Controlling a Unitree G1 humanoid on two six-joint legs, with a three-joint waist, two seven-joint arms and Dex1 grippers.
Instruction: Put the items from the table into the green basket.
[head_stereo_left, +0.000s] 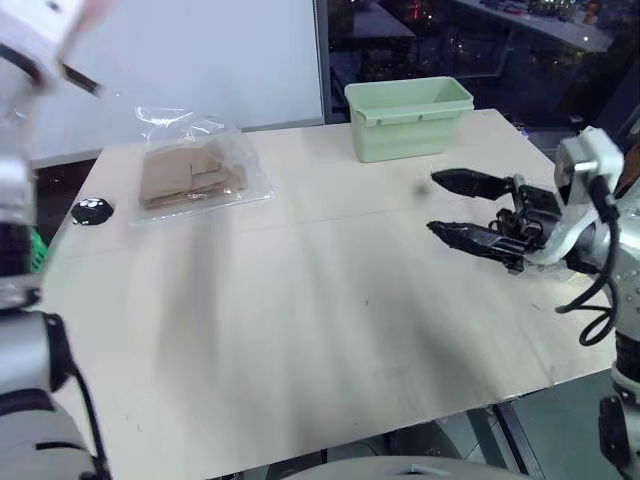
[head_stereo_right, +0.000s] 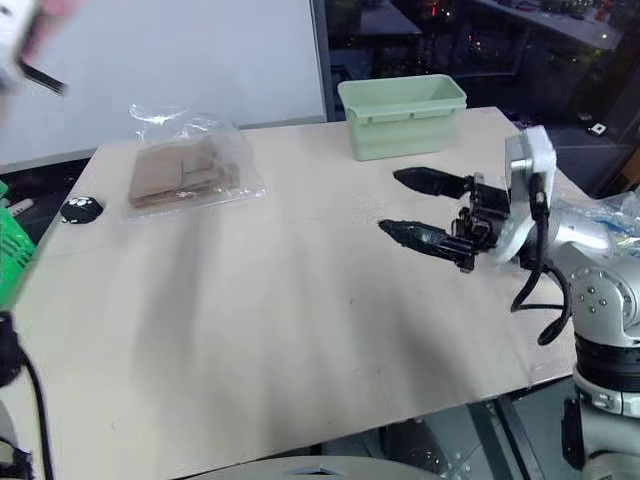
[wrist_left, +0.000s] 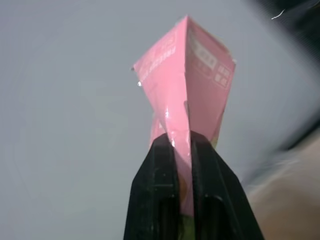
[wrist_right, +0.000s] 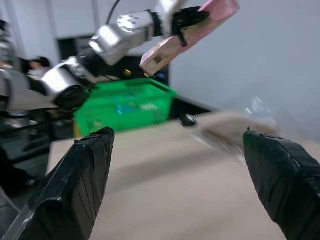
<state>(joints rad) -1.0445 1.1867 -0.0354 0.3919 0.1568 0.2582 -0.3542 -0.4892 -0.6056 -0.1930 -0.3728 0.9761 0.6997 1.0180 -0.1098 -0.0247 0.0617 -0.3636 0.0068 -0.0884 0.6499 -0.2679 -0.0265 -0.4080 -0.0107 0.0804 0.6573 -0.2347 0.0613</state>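
Observation:
My left gripper (wrist_left: 177, 139) is shut on a long pink printed carton (wrist_left: 186, 75). In the right wrist view the carton (wrist_right: 161, 52) is held high in the air above the green basket (wrist_right: 125, 102), a lattice-sided basket standing off the table's left side. A corner of that basket (head_stereo_right: 12, 255) also shows in the right eye view. On the table (head_stereo_left: 330, 310), at the far left, lies a clear bag of brown goods (head_stereo_left: 195, 172). My right gripper (head_stereo_left: 434, 203) hovers over the table's right part, open and empty, pointing left.
A pale mint solid-walled tub (head_stereo_left: 405, 118) stands at the table's far edge, just beyond my right gripper. A small black object (head_stereo_left: 92, 210) lies near the left edge beside the bag. A person (wrist_right: 36, 67) is in the background beyond the basket.

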